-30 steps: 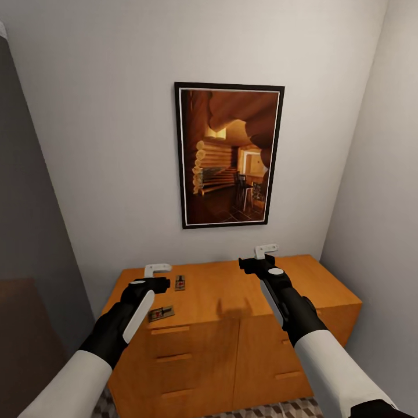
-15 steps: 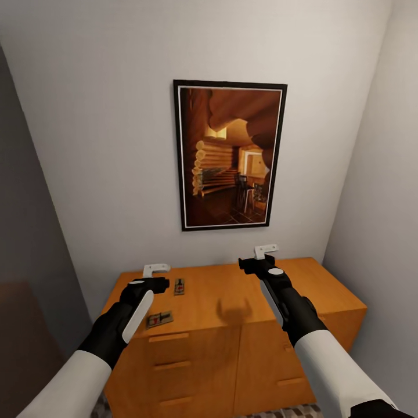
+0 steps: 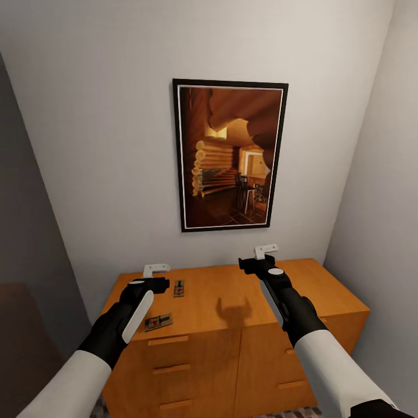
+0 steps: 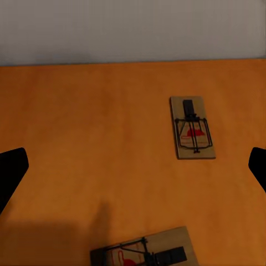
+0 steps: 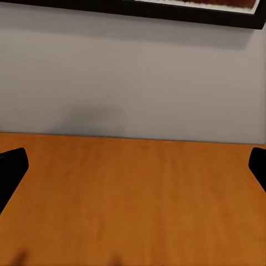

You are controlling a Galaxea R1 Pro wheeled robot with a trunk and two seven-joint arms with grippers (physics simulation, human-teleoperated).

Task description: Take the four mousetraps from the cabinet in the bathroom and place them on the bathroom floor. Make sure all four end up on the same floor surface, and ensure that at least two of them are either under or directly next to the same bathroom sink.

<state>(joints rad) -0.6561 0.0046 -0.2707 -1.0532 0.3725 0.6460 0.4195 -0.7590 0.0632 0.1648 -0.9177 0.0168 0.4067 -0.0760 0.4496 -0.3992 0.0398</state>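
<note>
The honey-orange cabinet stands against the back wall, all drawer fronts shut. Two mousetraps lie on its top at the left: one further back, one near the front edge. My left gripper hovers open above the top, just left of the rear trap. In the left wrist view the rear mousetrap and the front one lie below the open left gripper. My right gripper is open over the bare right half of the cabinet top. A strip of bathroom floor shows below.
A framed picture of a log interior hangs on the wall above the cabinet. A dark grey panel closes in the left side and a pale wall the right, leaving a narrow alcove.
The whole view has shifted: the cabinet sits slightly larger and lower, and less floor shows, so the camera has moved closer. Both arms hold the same pose, and the traps lie where they were.
</note>
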